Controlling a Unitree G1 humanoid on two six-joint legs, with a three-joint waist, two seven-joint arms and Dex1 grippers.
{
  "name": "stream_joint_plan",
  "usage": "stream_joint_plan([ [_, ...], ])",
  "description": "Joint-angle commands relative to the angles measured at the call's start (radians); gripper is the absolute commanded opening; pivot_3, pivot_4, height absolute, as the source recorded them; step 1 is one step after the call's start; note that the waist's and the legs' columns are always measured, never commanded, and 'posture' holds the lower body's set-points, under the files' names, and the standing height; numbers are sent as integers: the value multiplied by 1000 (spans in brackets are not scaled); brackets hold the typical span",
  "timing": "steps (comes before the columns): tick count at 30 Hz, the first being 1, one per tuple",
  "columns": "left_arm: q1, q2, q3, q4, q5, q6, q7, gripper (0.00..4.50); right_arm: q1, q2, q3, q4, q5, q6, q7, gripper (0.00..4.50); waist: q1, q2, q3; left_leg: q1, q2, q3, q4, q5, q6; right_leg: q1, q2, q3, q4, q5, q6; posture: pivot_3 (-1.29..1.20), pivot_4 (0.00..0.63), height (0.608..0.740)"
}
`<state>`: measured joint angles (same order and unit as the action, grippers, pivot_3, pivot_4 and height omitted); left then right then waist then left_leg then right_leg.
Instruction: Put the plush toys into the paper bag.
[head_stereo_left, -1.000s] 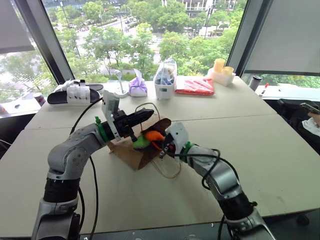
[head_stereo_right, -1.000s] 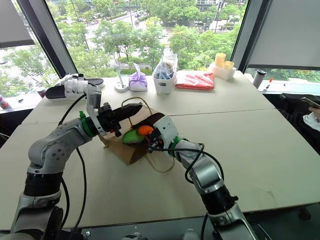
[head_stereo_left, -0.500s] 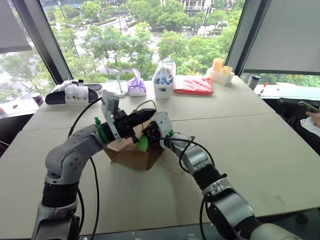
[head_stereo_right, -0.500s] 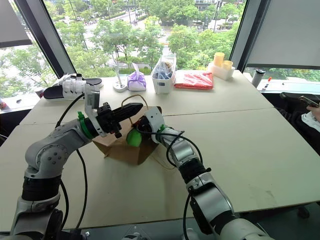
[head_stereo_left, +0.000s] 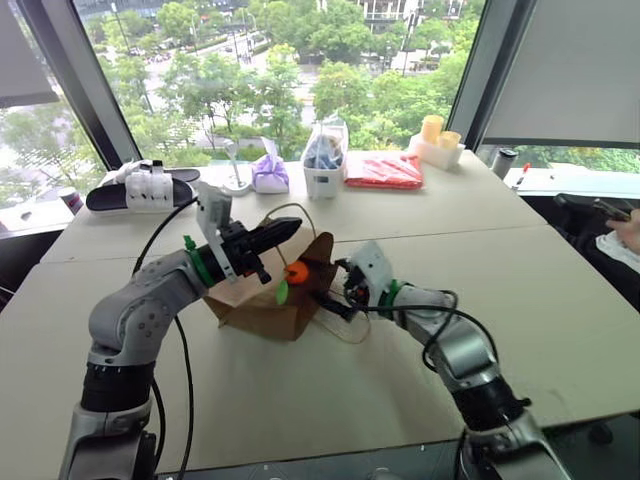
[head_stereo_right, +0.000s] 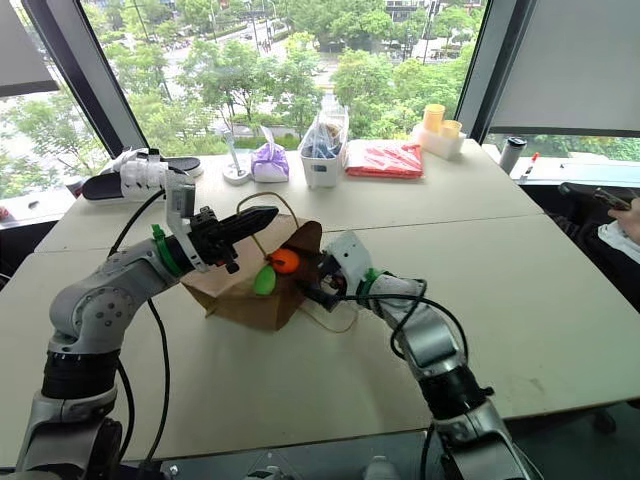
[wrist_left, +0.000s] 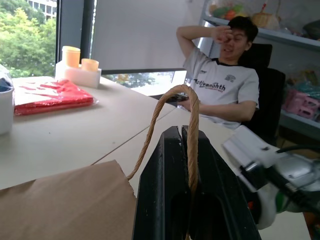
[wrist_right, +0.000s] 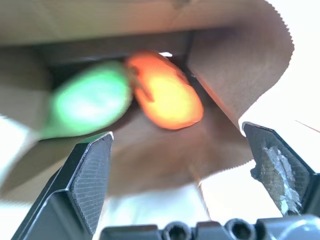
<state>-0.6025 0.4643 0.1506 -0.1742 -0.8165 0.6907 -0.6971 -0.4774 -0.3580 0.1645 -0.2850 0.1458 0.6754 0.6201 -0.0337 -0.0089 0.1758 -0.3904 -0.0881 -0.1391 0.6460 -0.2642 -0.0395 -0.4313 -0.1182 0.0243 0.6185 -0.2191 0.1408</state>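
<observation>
Brown bag (head_stereo_left: 258, 302) lying on table (head_stereo_left: 560, 300), mouth held up by left gripper (head_stereo_left: 283, 232) clamped on string handle (wrist_left: 191, 125), orange toy (head_stereo_left: 296, 272) and green toy (head_stereo_left: 282, 292) seen at mouth, right gripper (head_stereo_left: 338, 293) spread wide just beside, nothing held.

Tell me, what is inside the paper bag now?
At the mouth of the paper bag sit the orange toy and the green toy. The bag's deeper inside is covered by its wall.

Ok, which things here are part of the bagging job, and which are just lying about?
Job:
paper bag
orange plush toy
green plush toy

Lying about:
purple pouch
red packet
clear plastic bag
yellow cups
</observation>
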Motion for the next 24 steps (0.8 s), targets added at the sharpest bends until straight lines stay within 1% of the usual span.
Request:
stream_joint_plan([
  [1, -21, 6, 18, -2, 3, -30, -23, 0, 51, -42, -73, -64, 32, 70, -17, 4465, 1, 0, 0, 0, 0, 0, 0, 0, 0, 0, 0, 0, 0, 0, 0, 0, 150, 740],
  [3, -23, 3, 17, 2, 0, -31, -30, 0, 79, -58, -58, -3, 6, 33, -28, 4465, 4, 0, 0, 1, 0, 1, 0, 0, 0, 1, 0, 0, 0, 0, 0, 0, 150, 740],
  [6, -27, -1, 15, 7, -1, -32, -36, 0, 84, -48, -38, 110, -19, -43, -44, 4465, 5, 0, 0, 1, 0, 2, 0, 0, 0, 1, 0, 0, 0, 0, 0, 0, 150, 740],
  [13, -39, -11, 7, 7, 3, -32, -36, 0, 12, -3, -9, 338, -53, -175, -55, 4465, 13, 0, 0, 1, 0, 2, 1, 1, -2, 1, 0, 0, 0, 0, 0, 0, 150, 740],
  [15, -36, -16, 6, -3, 3, -29, -30, 0, -2, 5, 8, 379, -68, -207, -49, 3936, 15, 0, 0, 1, 0, 2, 1, 1, -2, 1, 0, 0, 0, 0, 0, 0, 150, 740],
  [16, -35, -17, 6, -8, 3, -28, -27, 0, -6, 7, 16, 393, -76, -224, -47, 3548, 15, 0, 0, 1, 0, 2, 1, 1, -2, 1, 0, 0, 0, 0, 0, 0, 150, 740],
  [19, -29, -19, 8, -24, -3, -22, -17, 0, -11, 27, 19, 427, -74, -243, -50, 2063, 16, 0, 0, 1, 0, 2, 1, 2, -3, 1, 0, 0, 0, 0, 0, 0, 150, 740],
  [21, -27, -19, 9, -29, -3, -22, -13, 0, -12, 33, 22, 442, -77, -251, -49, 932, 16, 0, 0, 1, 0, 2, 1, 2, -3, 1, 0, 0, 0, 0, 0, 0, 150, 740],
  [23, -25, -19, 12, -32, -5, -20, -8, 0, -13, 31, 24, 444, -80, -255, -46, 12, 17, 0, 0, 1, 0, 2, 1, 2, -3, 2, 0, 0, 0, 0, 0, 0, 150, 740],
  [24, -25, -18, 13, -33, -6, -20, -8, 0, -16, 31, 22, 440, -76, -249, -44, 12, 18, 0, 0, 1, 0, 2, 1, 2, -2, 2, 0, 0, 0, 0, 0, 0, 150, 740],
])
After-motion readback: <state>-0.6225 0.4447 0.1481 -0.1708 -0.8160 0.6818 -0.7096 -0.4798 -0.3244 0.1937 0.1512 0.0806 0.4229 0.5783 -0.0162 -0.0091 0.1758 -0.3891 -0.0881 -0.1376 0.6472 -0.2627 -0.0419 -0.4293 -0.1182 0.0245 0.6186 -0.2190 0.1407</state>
